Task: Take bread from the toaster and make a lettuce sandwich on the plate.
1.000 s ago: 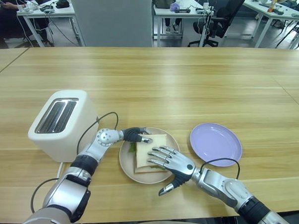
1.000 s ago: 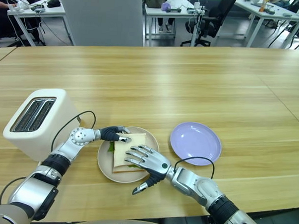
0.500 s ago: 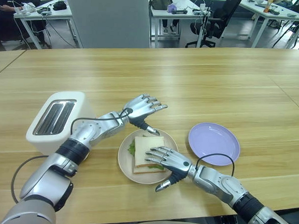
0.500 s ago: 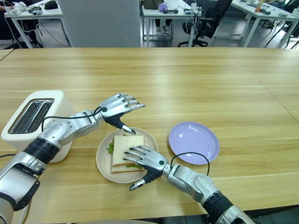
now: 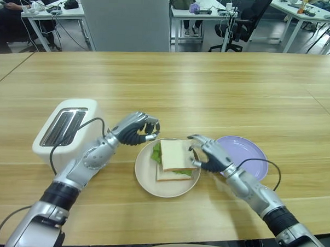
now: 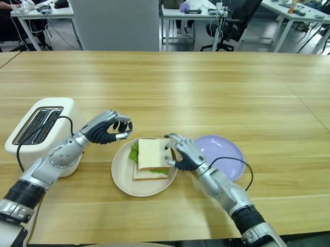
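Observation:
A sandwich (image 5: 173, 158) of white bread with green lettuce (image 5: 156, 154) sticking out at its left lies on the beige plate (image 5: 151, 184). The white toaster (image 5: 66, 131) stands to the left with dark slots (image 5: 63, 128). My left hand (image 5: 136, 129) hovers between toaster and plate, fingers curled and holding nothing. Just right of the sandwich my right hand (image 5: 206, 154) is curled like a claw between the two plates, its fingertips close to the bread's right edge; I cannot tell whether they touch it.
A purple plate (image 5: 250, 159) sits right of the beige one, partly behind my right hand. Cables (image 5: 264, 163) loop from both wrists. The wooden table (image 5: 210, 92) stretches far ahead; desks and chairs stand beyond it.
My right hand came off the top of the sandwich and moved to its right side. My left hand rose and opened its fingers slightly.

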